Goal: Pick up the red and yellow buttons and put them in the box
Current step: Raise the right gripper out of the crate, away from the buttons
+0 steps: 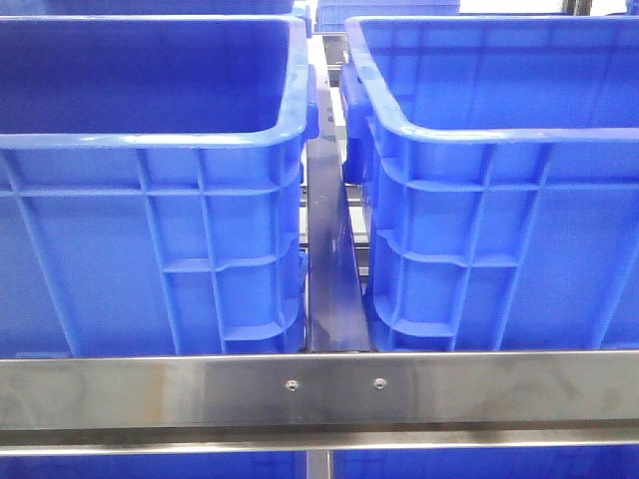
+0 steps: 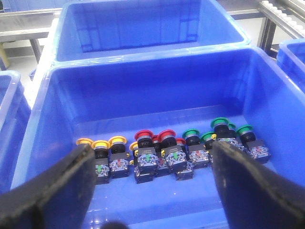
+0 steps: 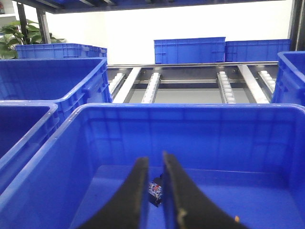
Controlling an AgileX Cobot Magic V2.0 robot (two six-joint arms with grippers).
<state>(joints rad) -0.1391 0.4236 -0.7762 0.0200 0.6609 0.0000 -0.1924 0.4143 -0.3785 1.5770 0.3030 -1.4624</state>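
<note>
**Crowded row and a narrow grip: where this could slip**

The left gripper hangs over a blue crate with its fingers spread wide apart, holding nothing. Between and just beyond them a row of push buttons lies along the crate floor: yellow buttons at one end, red buttons in the middle, green buttons at the other end. They sit touching or nearly touching, some leaning on each other. The main risk, as I judge it, is that wide fingers coming down on a red or yellow one catch a neighbour too, or nudge the row and tip pieces over. A green one lifted by mistake would spoil the sort.

The right gripper has its fingers almost together over a second blue crate, with a small dark piece between them; whether they pinch it or merely frame it I cannot tell. If held, the grip looks slight and it could drop early. A tiny orange speck lies on that crate's floor.

The front view shows only crate walls and a steel rail, so neither arm's clearance can be checked there.
</note>
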